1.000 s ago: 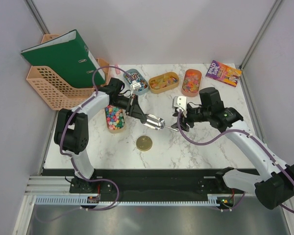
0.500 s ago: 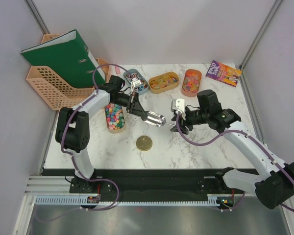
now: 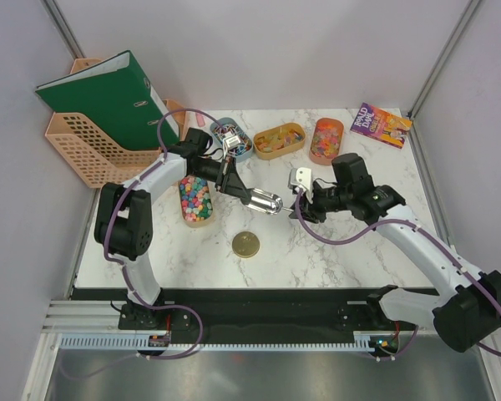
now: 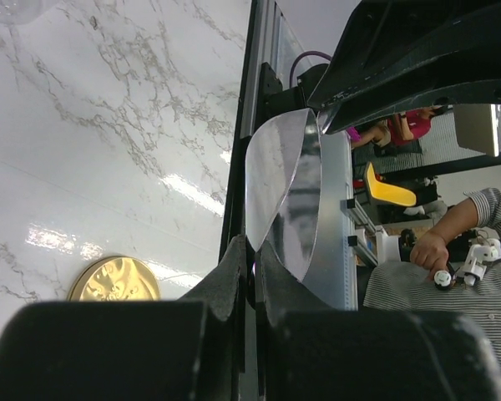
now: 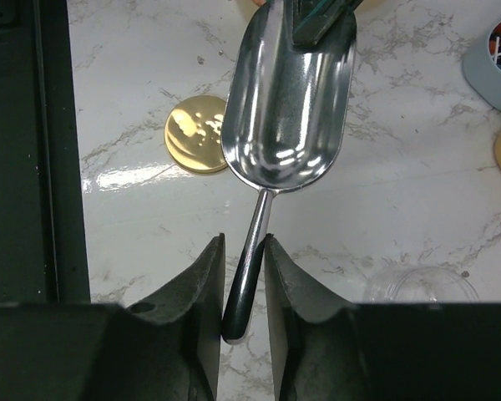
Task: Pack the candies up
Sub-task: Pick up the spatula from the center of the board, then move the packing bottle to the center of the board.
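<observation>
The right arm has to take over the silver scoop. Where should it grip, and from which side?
Take the scoop by its thin handle, coming in from the handle's free end. The left gripper pinches its wide end, so that part is taken. The handle juts out bare and straight toward the right gripper, whose jaws straddle it.
</observation>
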You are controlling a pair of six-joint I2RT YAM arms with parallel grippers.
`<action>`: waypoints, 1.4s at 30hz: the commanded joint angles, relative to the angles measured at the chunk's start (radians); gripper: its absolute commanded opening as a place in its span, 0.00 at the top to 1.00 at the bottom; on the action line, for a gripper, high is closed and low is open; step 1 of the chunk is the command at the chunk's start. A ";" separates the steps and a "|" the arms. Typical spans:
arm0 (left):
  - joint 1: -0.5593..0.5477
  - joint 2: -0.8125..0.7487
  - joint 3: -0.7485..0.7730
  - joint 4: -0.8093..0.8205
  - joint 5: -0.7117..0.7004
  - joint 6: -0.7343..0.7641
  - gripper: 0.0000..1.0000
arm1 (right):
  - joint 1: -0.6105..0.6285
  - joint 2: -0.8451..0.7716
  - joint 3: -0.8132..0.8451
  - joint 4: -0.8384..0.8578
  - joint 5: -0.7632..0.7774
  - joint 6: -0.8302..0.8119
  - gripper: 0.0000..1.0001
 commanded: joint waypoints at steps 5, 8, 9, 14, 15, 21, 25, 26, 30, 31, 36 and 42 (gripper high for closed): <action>-0.002 0.002 0.030 0.029 0.019 -0.038 0.98 | 0.016 0.018 0.014 0.050 0.038 0.022 0.89; -0.001 -0.006 0.039 0.032 -0.062 -0.053 0.77 | 0.018 0.012 0.009 0.085 0.111 0.088 1.00; -0.001 -0.020 0.045 0.030 -0.094 -0.047 0.71 | 0.015 0.011 0.009 0.093 0.136 0.114 1.00; 0.012 -0.075 0.100 0.016 -0.389 0.029 0.61 | -0.117 0.012 0.020 0.119 0.197 0.231 1.00; 0.012 -0.080 0.107 0.025 -0.433 0.055 0.61 | -0.143 0.012 0.023 0.119 0.220 0.231 1.00; -0.014 0.040 0.217 0.134 -0.535 -0.021 0.46 | -0.382 0.047 0.086 0.117 0.271 0.182 1.00; -0.120 0.182 0.431 0.130 -0.652 -0.016 0.57 | -0.531 0.077 0.121 0.104 0.297 0.162 1.00; -0.145 0.246 0.476 0.121 -0.660 -0.006 0.58 | -0.547 0.077 0.121 0.100 0.303 0.156 1.00; -0.267 0.412 0.715 0.047 -0.751 0.061 0.64 | -0.619 0.060 0.108 0.074 0.306 0.130 1.00; -0.280 0.445 0.786 0.039 -0.769 0.065 0.65 | -0.631 0.051 0.103 0.061 0.302 0.127 1.00; -0.350 0.523 0.837 0.056 -0.789 0.068 0.64 | -0.673 0.000 0.065 0.018 0.285 0.105 1.00; -0.401 0.558 0.842 0.091 -0.866 0.062 0.62 | -0.706 -0.032 0.043 -0.010 0.271 0.093 1.00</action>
